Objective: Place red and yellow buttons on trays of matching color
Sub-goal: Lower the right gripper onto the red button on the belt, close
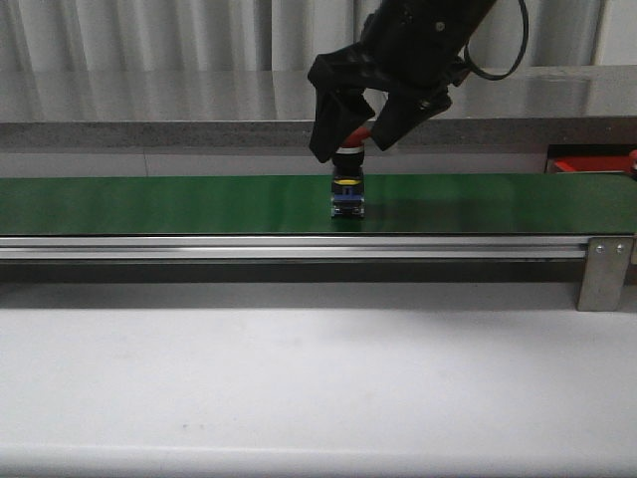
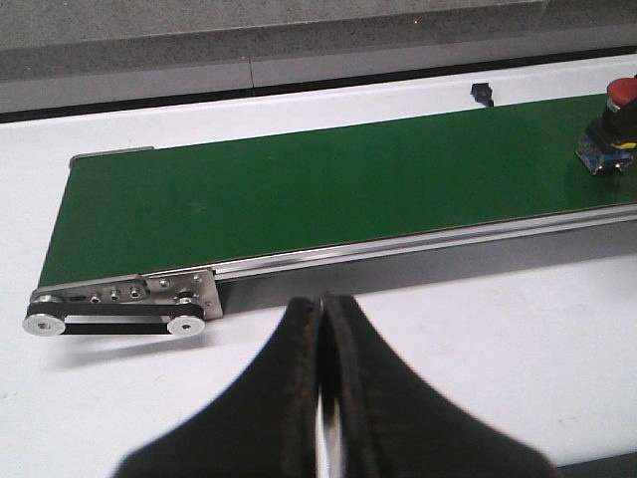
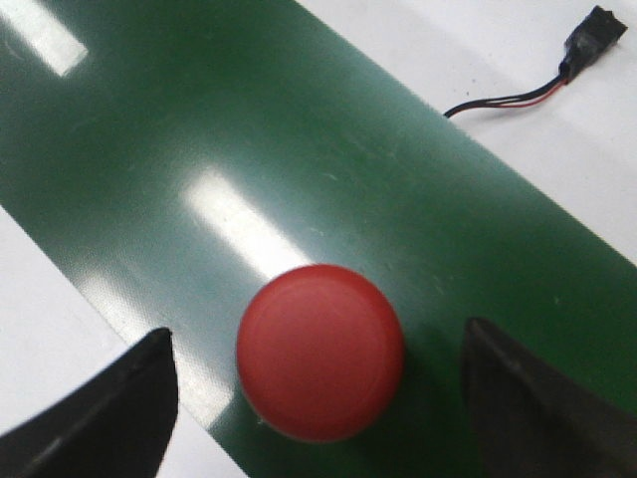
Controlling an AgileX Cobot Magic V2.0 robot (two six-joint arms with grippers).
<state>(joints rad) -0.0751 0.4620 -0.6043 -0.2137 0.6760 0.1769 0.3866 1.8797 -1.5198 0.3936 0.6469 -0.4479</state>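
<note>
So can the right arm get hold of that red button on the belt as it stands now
Probably yes. The right gripper is open right over the red button, one finger on each side with gaps, and nothing else on the green belt near it.

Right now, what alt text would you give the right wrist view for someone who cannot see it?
A round red button stands on a green belt, seen from above, between the two open black fingers of the right gripper. A small black plug with thin wires lies beyond the belt.
</note>
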